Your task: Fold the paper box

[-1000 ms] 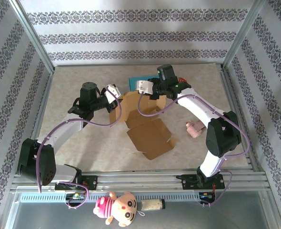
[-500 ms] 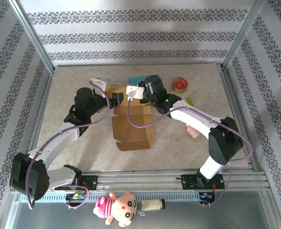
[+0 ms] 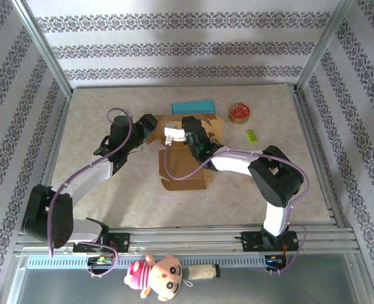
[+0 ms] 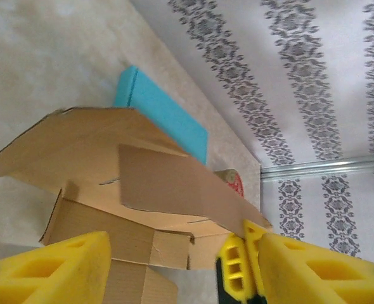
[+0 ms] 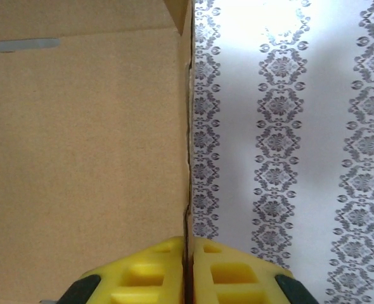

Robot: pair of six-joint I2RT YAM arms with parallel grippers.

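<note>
Cardboard, half-formed: the paper box [image 3: 186,174] lies at the centre of the table [image 3: 98,107], far panels raised toward twelve o'clock. The right gripper [image 5: 186,266] pinches one wall's edge; the left gripper [image 4: 171,247] gapes at ten o'clock, empty — next, I judge, it must catch the loose flap [image 4: 174,183] and tuck it in.

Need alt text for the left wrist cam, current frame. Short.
The left tool stands open, yellow fingers low in frame, facing the half-folded paper box, one long flap slanting toward a finger. A teal block lies on the table behind the box, with patterned wall beyond.
</note>
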